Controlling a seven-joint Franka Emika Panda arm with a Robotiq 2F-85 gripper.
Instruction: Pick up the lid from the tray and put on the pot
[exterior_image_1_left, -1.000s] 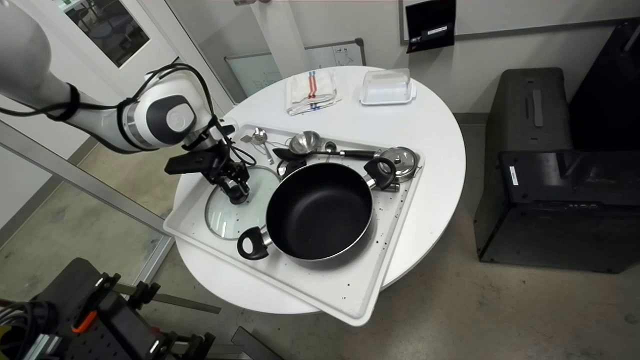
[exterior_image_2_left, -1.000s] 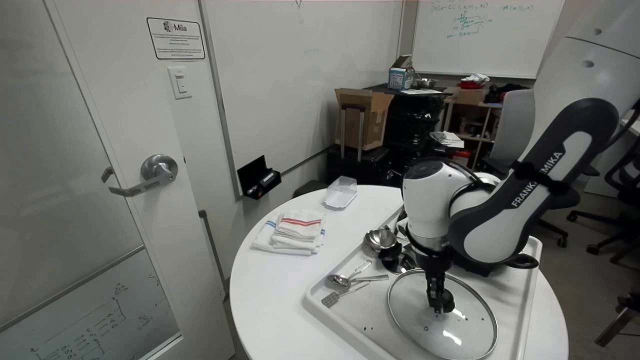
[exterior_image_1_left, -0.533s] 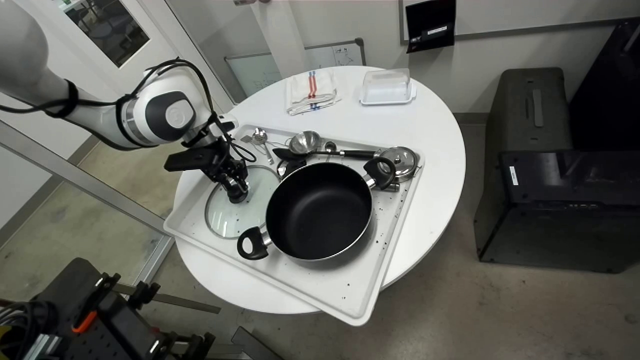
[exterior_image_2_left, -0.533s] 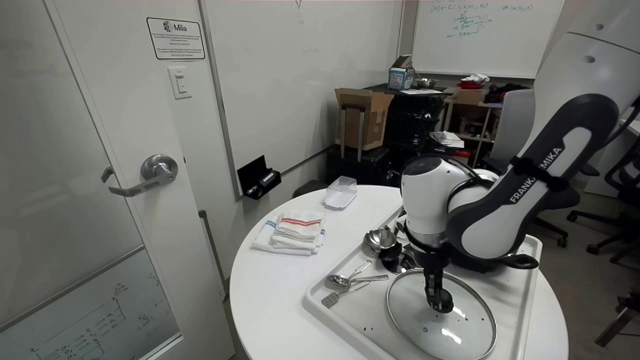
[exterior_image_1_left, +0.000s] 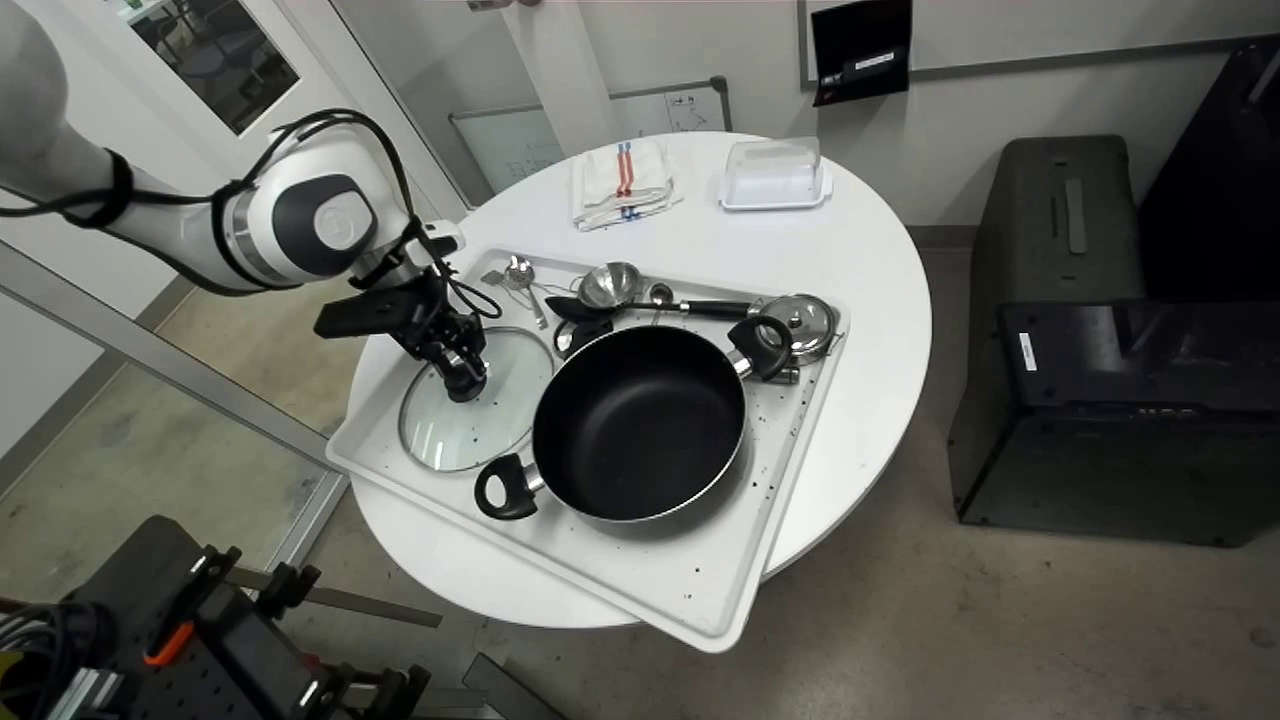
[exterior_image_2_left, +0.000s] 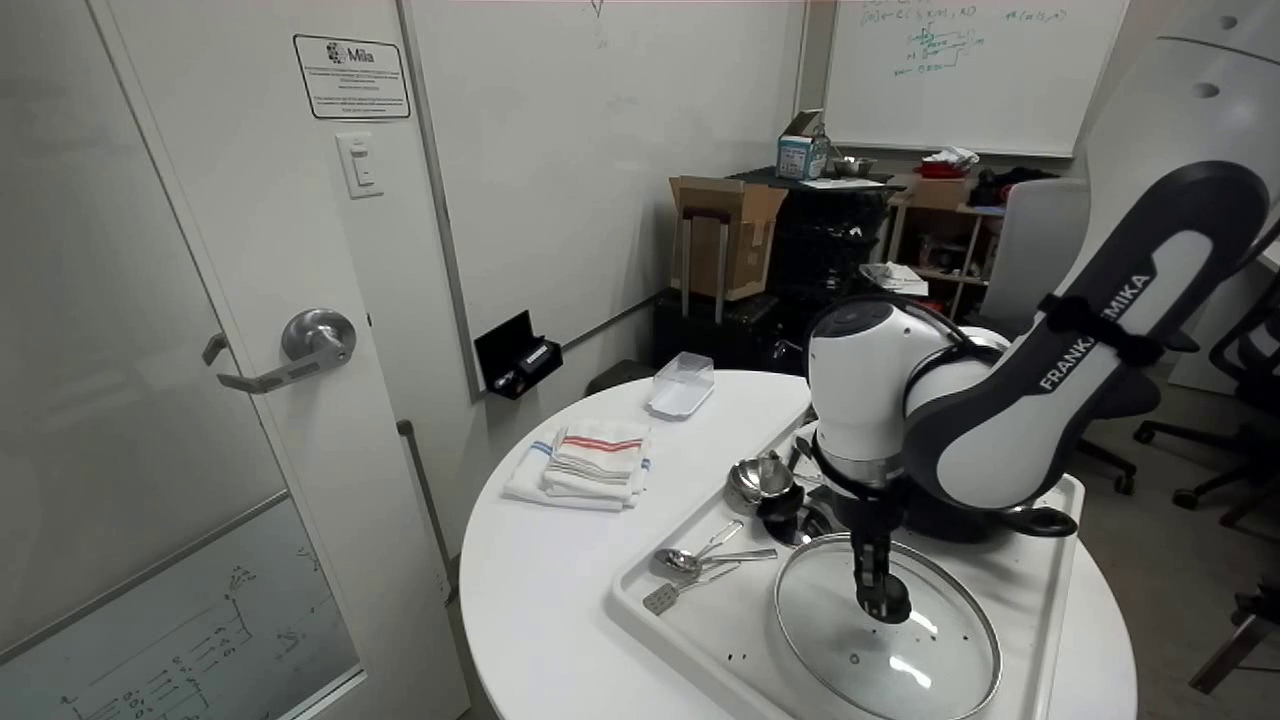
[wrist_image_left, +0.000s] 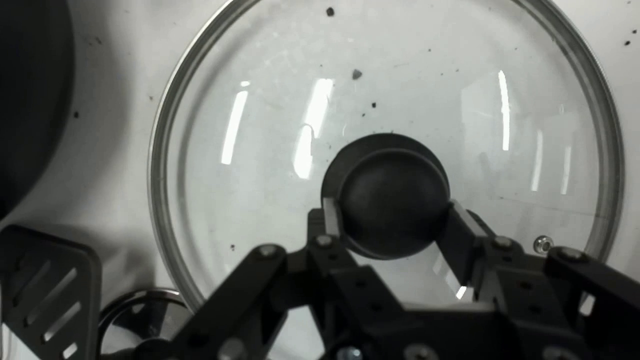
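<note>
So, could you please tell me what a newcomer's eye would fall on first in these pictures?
Most likely the wide black pot, uncovered on the white tray. Next comes the clear glass lid beside it, with the gripper clamped on its dark knob. Then perhaps the folded towels with red and blue stripes, lying on the round white table outside the tray.

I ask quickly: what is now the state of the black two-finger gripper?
Black two-finger gripper: partly open, holding the round clear glass lid by its round black knob.
</note>
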